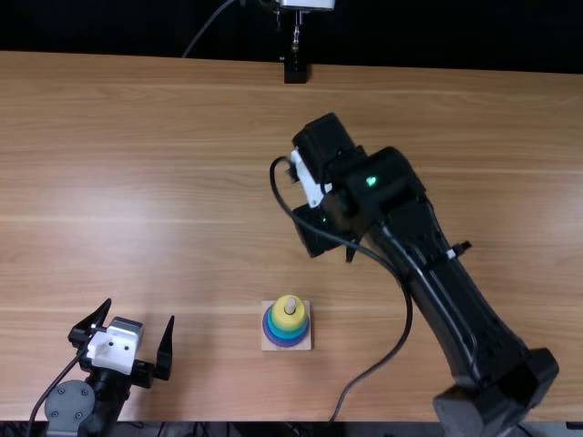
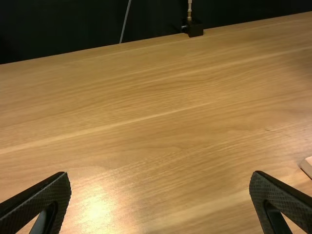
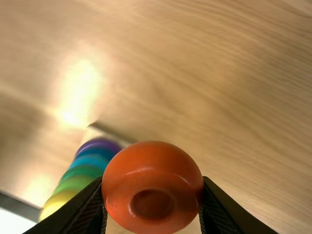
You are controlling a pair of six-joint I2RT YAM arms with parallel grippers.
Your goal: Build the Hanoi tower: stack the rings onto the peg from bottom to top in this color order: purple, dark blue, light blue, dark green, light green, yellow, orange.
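Right gripper (image 1: pixel 321 232): closed onto the orange ring (image 3: pixel 153 165), one finger either side, hole visible to the wrist camera. It's up off the desk (image 1: pixel 182 164), on the far side of the stack as the top view sees it, near mid-desk. Right arm (image 1: pixel 437 291) slants in from the near edge; a black cable (image 1: pixel 404 319) loops beside it.

Left gripper (image 1: pixel 138 310): fingers wide apart, holding nothing, at the near left of the desk, well apart from the stack.

Stack: square wooden base (image 1: pixel 303 343) flat on the desk near the near edge, between the arms. Bottom up: purple ring (image 3: pixel 99 143), dark blue ring, light blue ring (image 3: pixel 88 162), dark green ring (image 3: pixel 83 171), light green ring (image 3: pixel 73 183), yellow ring (image 3: pixel 55 201). All threaded on the peg (image 1: pixel 291 306), whose pale tip pokes out above yellow. Peg upright.

Far edge of desk: small black stand foot (image 1: pixel 295 71), thin gray cable (image 1: pixel 205 29) beside it, black backdrop (image 1: pixel 109 25) behind.
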